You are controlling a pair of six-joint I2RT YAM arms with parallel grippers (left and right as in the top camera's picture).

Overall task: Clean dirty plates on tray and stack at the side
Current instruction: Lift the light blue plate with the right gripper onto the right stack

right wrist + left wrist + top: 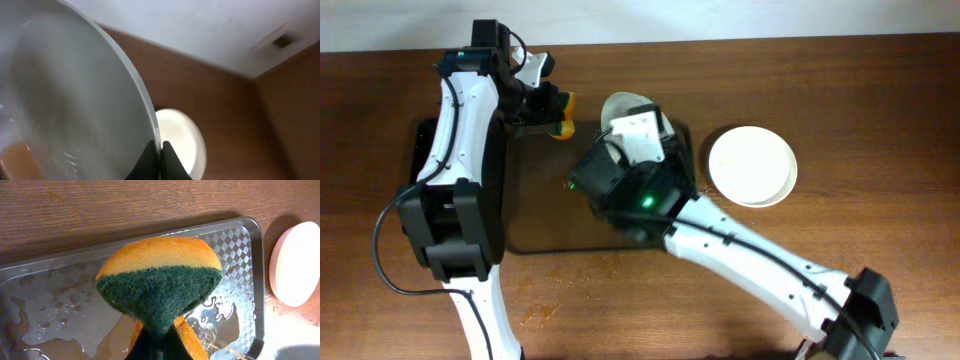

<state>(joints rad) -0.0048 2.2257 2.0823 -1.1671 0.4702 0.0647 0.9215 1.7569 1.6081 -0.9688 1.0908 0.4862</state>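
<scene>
My right gripper (625, 128) is shut on the rim of a white plate (621, 106) and holds it tilted on edge above the far part of the dark brown tray (542, 200). In the right wrist view the jaws (161, 146) pinch the plate's edge (65, 95), and an orange smear shows at its lower left. My left gripper (548, 108) is shut on an orange and green sponge (563, 115) just left of the plate, over the tray's far edge. The sponge (160, 280) fills the left wrist view above the wet tray (50, 295); the fingers (160, 347) clamp it.
A stack of clean white plates (752, 165) sits on the table right of the tray, also in the left wrist view (295, 265) and the right wrist view (182, 142). A narrow black tray (421, 150) lies under the left arm. Drops of water dot the near table.
</scene>
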